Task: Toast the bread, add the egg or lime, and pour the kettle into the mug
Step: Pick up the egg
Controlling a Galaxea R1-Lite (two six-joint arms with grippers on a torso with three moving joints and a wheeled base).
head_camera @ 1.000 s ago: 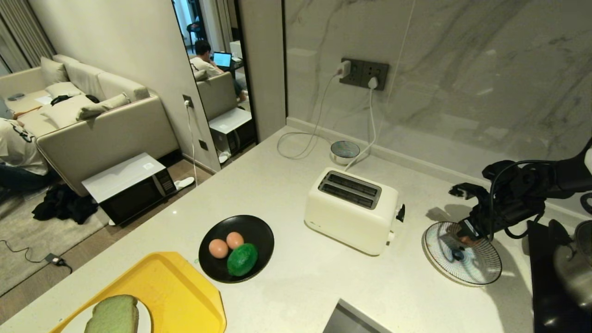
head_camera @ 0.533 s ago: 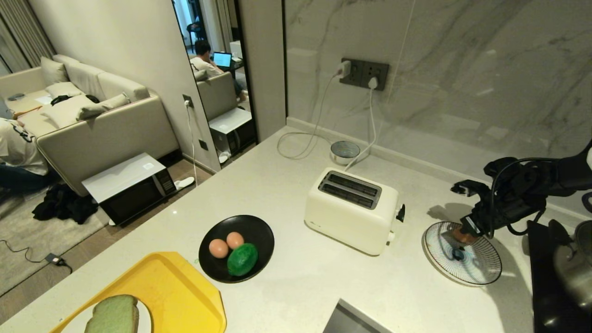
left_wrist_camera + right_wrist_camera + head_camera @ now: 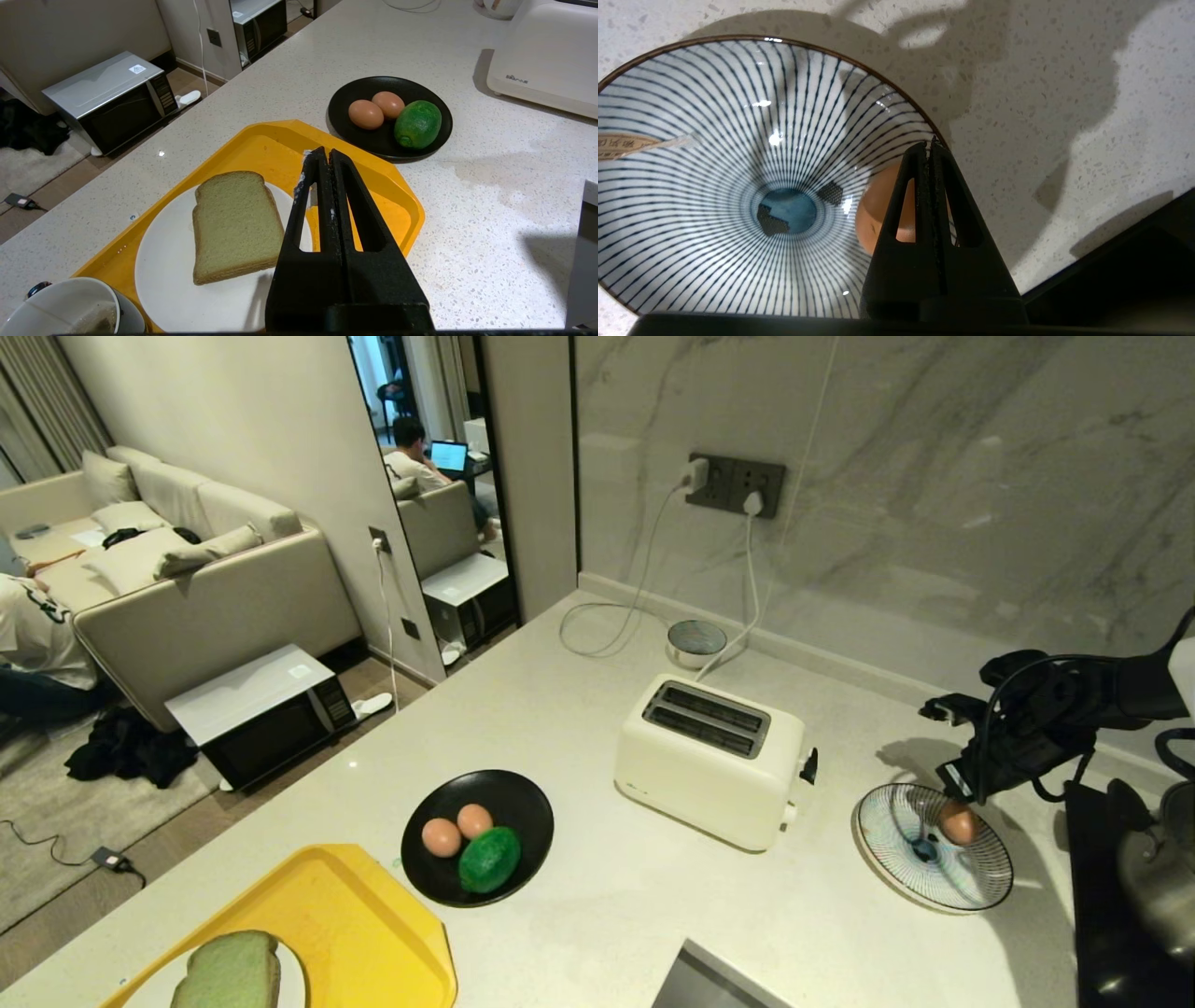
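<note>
Left of the cream two-slot toaster (image 3: 711, 761) lies the pale green bread slice (image 3: 235, 226) on a white plate, the left gripper (image 3: 325, 161) above it, fingers pressed together, empty. Nearer the toaster, a black plate (image 3: 523, 798) carries two eggs and a bumpy green lime (image 3: 488, 860). Right of the toaster, a pinkish-brown egg (image 3: 958, 822) rests in the blue-striped bowl (image 3: 896, 859); the right gripper (image 3: 930, 149) hangs above it, closed on nothing.
</note>
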